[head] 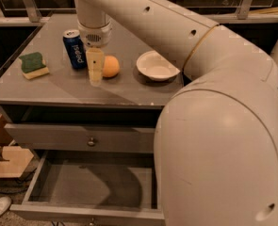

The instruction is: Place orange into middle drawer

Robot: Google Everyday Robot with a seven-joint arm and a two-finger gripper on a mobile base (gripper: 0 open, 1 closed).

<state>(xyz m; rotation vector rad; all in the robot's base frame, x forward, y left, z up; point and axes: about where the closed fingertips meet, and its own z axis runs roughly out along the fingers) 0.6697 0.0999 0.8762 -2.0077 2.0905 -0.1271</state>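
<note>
End effector is just above the worktop, immediately left of the orange, which sits on the surface between the blue can and the white bowl. Whether it is released or clenched cannot be determined. Assessment: grasp stage, orange not yet lifted. The next move requires a secure hold, then carriage forward and down into the middle drawer, which stands pulled out.
</note>
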